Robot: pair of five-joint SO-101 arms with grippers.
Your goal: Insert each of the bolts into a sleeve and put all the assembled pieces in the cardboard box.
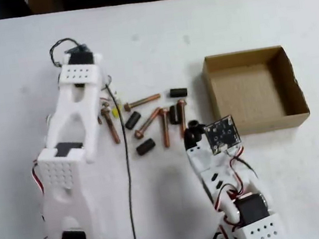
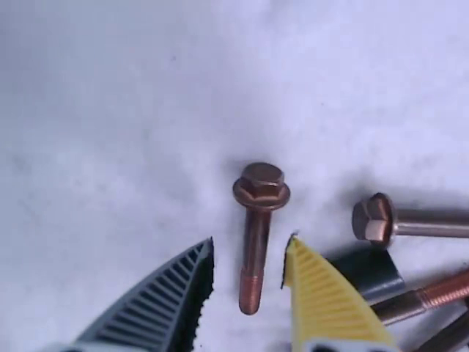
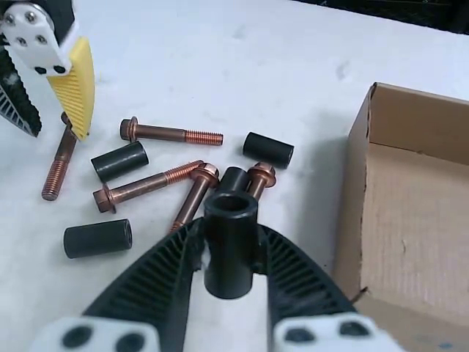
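Barely starting: box point(image 1: 251, 94) is sitting empty, nothing assembled. Right gripper point(image 3: 231, 233) is pinching a sleeve point(image 3: 230, 249) upright near the box. Left gripper point(image 2: 249, 253) is straddling a bolt point(image 2: 258, 227) on the table, jaws spread. Other bolts point(image 1: 142, 102) and sleeves point(image 1: 145, 147) are lying loose.

The right hand point(image 3: 231, 236) grips a black sleeve point(image 3: 230, 253) upright. Beyond it, copper bolts point(image 3: 170, 133) and loose sleeves point(image 3: 119, 161) lie scattered on the white tabletop point(image 3: 220, 51), with the cardboard box point(image 3: 410, 220) nearby. The left hand point(image 3: 57, 128) stands over an outlying bolt point(image 3: 57, 170).
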